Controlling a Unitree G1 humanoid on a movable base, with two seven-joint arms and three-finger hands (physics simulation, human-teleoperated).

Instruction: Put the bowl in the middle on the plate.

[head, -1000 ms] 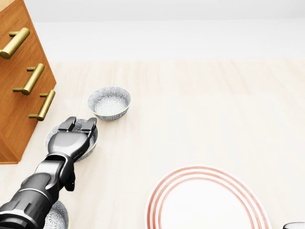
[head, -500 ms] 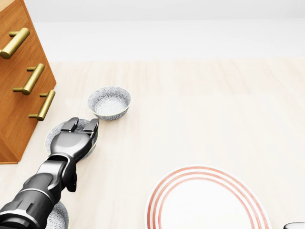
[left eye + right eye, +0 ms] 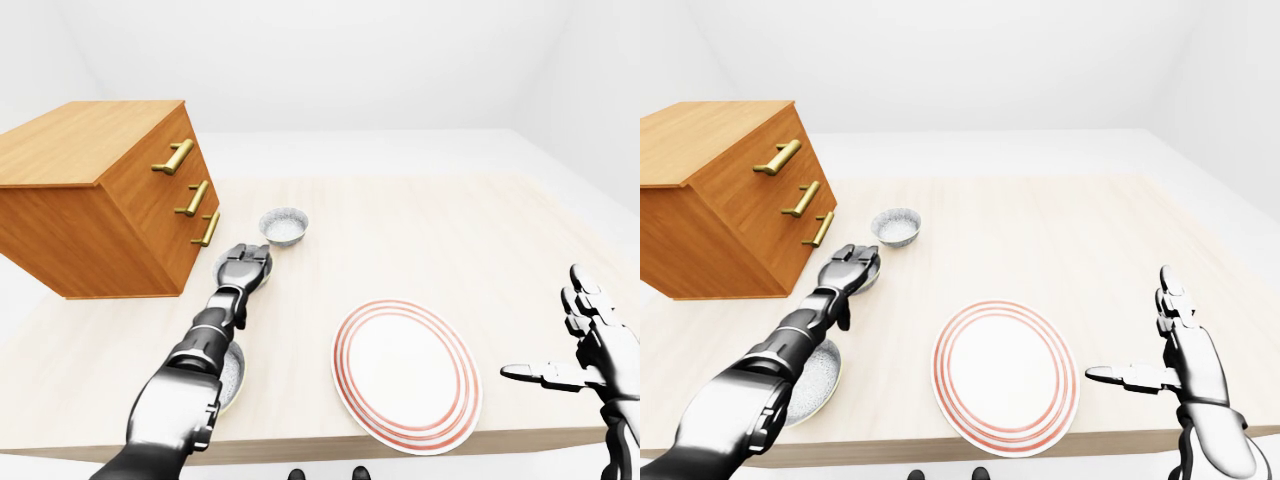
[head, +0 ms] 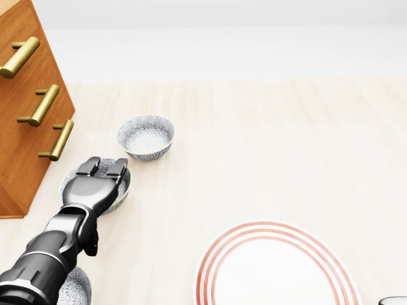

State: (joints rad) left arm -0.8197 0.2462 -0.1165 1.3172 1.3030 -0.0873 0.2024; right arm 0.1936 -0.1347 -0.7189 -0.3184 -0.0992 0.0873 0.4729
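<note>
Three patterned grey-white bowls stand in a row on the left of the pale wooden table. The middle bowl (image 4: 68, 183) lies mostly under my left hand (image 4: 103, 166), whose palm faces down with straight fingers reaching the bowl's upper rim; the thumb shows at the hand's right side. Above it sits the far bowl (image 4: 145, 136), and the near bowl (image 4: 77, 289) shows beside my forearm at the bottom edge. The white plate (image 4: 276, 270) with red rings lies at the lower right. In the right-eye view my right hand (image 3: 1135, 335) hovers open over the table's near right part, holding nothing.
A wooden chest of drawers (image 4: 25, 114) with brass handles stands on the table just left of the bowls, close to my left hand. The table's near edge (image 3: 400, 440) runs just below the plate.
My left hand has shifted slightly to the left over the middle bowl. The bowls and the plate have not moved.
</note>
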